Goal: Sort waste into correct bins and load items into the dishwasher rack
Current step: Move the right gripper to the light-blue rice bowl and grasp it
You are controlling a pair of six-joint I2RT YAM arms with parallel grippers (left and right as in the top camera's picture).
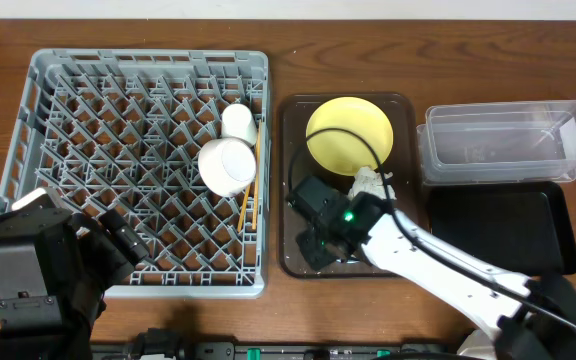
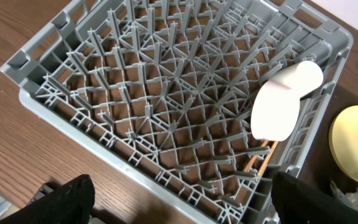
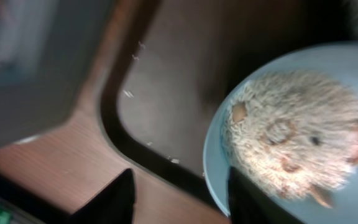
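The grey dishwasher rack holds a white bowl, a small white cup and chopsticks; they also show in the left wrist view as the bowl and chopsticks. The yellow plate and a white wrapper lie on the brown serving tray. My right gripper is half open and closing, low over the tray's near left corner. A light blue bowl with rice-like food touches its right finger. My left gripper is open and empty over the rack's near edge.
A clear plastic tub stands at the back right with the black tray in front of it. White crumbs are scattered on the brown tray's floor. Bare wooden table lies between the rack and the tray.
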